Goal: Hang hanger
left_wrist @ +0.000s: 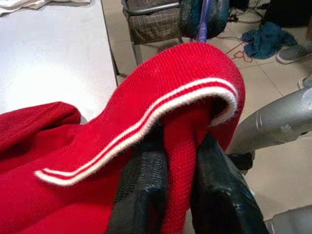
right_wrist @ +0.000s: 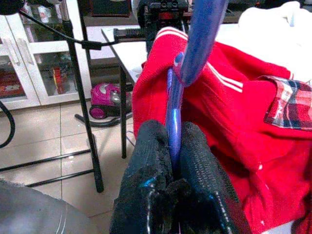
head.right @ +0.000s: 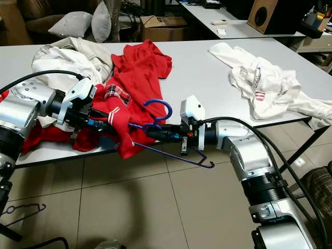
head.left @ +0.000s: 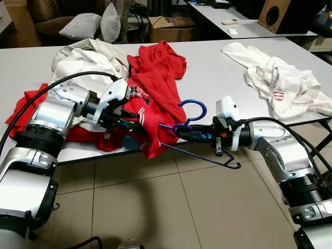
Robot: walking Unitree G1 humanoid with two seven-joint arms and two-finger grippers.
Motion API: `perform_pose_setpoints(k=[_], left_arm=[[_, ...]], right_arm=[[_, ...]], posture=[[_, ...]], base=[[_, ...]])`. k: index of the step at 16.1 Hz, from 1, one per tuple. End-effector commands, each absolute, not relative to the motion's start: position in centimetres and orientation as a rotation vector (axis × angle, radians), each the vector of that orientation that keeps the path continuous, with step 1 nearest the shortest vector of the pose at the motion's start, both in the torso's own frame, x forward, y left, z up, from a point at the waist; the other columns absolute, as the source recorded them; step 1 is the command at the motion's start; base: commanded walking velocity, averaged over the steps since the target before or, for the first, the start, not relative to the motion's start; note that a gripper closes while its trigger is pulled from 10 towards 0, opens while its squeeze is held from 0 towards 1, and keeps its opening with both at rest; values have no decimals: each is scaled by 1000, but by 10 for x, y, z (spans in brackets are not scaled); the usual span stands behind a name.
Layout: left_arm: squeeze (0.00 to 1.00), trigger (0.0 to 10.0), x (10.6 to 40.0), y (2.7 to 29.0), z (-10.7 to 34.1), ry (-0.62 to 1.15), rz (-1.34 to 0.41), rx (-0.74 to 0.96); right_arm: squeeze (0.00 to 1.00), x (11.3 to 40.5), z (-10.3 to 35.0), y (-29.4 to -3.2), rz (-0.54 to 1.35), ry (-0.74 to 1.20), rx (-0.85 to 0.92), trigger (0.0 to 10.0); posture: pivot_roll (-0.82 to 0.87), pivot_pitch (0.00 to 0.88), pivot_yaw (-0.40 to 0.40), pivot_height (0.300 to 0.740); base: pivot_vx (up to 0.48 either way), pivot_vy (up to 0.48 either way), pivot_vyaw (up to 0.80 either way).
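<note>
A blue wire hanger (head.left: 192, 117) juts past the table's front edge, its hook up and one arm pushed into a red shirt (head.left: 155, 78). My right gripper (head.left: 179, 131) is shut on the hanger's neck; in the right wrist view the blue wire (right_wrist: 174, 117) runs between the black fingers (right_wrist: 146, 161). My left gripper (head.left: 136, 127) is shut on the red shirt's white-striped collar (left_wrist: 146, 131), lifting it off the table edge. The shirt hides the hanger's far arm.
A white table (head.left: 218, 67) carries a cream garment (head.left: 88, 62) at back left and a white shirt (head.left: 280, 83) at right. Tiled floor (head.left: 155, 207) lies below. A dark hanger (head.right: 23, 210) rests on the floor at left. Cushions (head.left: 93, 23) and boxes stand behind.
</note>
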State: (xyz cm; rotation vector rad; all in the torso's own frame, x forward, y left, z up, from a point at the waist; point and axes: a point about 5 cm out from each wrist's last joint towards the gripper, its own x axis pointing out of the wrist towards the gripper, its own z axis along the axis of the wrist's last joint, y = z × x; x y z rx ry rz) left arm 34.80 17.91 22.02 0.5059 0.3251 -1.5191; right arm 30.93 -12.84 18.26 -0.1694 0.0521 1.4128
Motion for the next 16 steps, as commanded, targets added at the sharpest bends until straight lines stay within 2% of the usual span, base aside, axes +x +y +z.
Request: perform_pose_setpoints(k=[1, 2, 3, 5, 9, 12, 14, 15, 16], left_arm=[[0, 0, 348, 170, 224, 293, -1558, 504], [0, 0, 347, 170, 224, 288, -1560, 495], [0, 0, 346, 170, 223, 280, -1561, 475], [0, 0, 344, 172, 220, 272, -1557, 448], [0, 0, 342, 185, 209, 249, -1455, 360], [0, 0, 350, 197, 203, 171, -1208, 310], [0, 0, 353, 203, 205, 132, -1090, 285], [0, 0, 355, 209, 209, 88, -967, 271], [0, 0, 355, 210, 212, 69, -937, 275]], right_arm=[[0, 312, 194, -128, 1426, 22, -180, 10000], [624, 313, 194, -129, 1415, 30, -178, 10000], [1000, 316, 194, -131, 1394, 28, -174, 10000], [1000, 319, 197, -134, 1359, -8, -183, 10000], [1000, 320, 218, -147, 1329, -92, -57, 10000], [1000, 308, 254, -167, 1296, -284, 91, 10000], [1000, 302, 266, -174, 1254, -353, 122, 10000], [1000, 289, 274, -179, 1227, -394, 165, 10000], [1000, 284, 272, -177, 1231, -368, 170, 10000]], posture=[[73, 0, -13, 740], [72, 0, -12, 740], [72, 0, -10, 740], [70, 0, -8, 740], [71, 0, -9, 740], [74, 0, -7, 740], [71, 0, -4, 740], [68, 0, -6, 740], [67, 0, -7, 740]], base=[[0, 0, 0], [0, 0, 0], [0, 0, 0], [0, 0, 0], [0, 0, 0], [0, 0, 0], [0, 0, 0], [0, 0, 0], [0, 0, 0]])
